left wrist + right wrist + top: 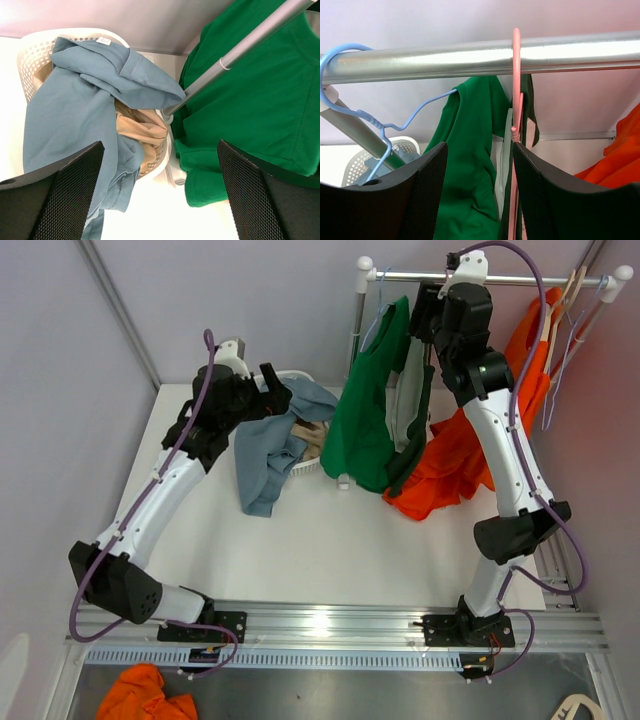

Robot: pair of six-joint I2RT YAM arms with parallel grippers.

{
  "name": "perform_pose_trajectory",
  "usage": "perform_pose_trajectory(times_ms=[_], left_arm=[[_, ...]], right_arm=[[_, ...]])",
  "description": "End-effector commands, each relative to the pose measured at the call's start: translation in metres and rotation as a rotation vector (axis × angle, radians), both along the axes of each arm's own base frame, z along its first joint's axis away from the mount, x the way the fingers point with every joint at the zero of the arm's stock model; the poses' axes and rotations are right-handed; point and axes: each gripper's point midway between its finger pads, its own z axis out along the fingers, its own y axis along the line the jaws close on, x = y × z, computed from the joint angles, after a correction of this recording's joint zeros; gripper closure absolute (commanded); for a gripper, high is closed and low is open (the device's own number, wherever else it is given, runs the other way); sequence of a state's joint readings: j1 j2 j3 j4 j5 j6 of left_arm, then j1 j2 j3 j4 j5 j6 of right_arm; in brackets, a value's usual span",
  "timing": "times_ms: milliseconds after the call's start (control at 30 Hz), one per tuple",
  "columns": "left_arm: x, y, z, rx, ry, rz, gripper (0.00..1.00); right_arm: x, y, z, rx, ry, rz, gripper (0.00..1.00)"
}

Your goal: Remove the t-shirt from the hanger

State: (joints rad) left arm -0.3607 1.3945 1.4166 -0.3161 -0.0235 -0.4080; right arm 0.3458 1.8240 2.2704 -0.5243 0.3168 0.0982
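Note:
A green t-shirt (365, 420) hangs from the rack rod (520, 280) on a blue hanger (370, 120). Only one hanger arm is inside the shirt (470, 165); the other arm is bare. My right gripper (425, 318) is open and empty just below the rod (470, 55). The green shirt lies between its fingers, and a pink hanger (516, 100) with a dark green garment sits by its right finger (540, 200). My left gripper (272, 390) is open and empty above the basket, left of the green shirt (250, 100).
A white basket (305, 468) holds a blue shirt (85, 100) and a beige cloth (142, 127). The rack post (240, 50) slants beside it. An orange garment (465, 465) hangs at the right. Empty hangers (565, 310) hang at the rod's right end.

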Motion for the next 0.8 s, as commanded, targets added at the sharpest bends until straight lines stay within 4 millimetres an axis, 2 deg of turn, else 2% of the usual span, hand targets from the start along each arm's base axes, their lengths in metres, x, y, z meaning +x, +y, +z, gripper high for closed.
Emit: perform_pose_trajectory(times_ms=[0, 167, 400, 633, 767], left_arm=[[-0.009, 0.002, 0.020, -0.015, -0.062, -0.001, 0.00], [-0.011, 0.004, 0.023, -0.015, -0.072, 0.002, 0.01], [-0.013, 0.003, 0.024, -0.014, -0.072, -0.002, 0.01], [-0.012, 0.005, 0.021, -0.003, -0.071, 0.005, 0.01], [-0.011, 0.004, 0.022, -0.005, -0.073, 0.002, 0.00]], right_arm=[[-0.020, -0.007, 0.024, 0.032, -0.024, -0.011, 0.41], [-0.026, -0.011, 0.022, 0.033, -0.007, -0.023, 0.41], [-0.021, -0.018, 0.018, 0.002, -0.012, -0.067, 0.41], [-0.004, -0.024, 0.009, -0.029, -0.013, -0.105, 0.42], [0.009, -0.029, 0.004, -0.025, -0.024, -0.125, 0.46]])
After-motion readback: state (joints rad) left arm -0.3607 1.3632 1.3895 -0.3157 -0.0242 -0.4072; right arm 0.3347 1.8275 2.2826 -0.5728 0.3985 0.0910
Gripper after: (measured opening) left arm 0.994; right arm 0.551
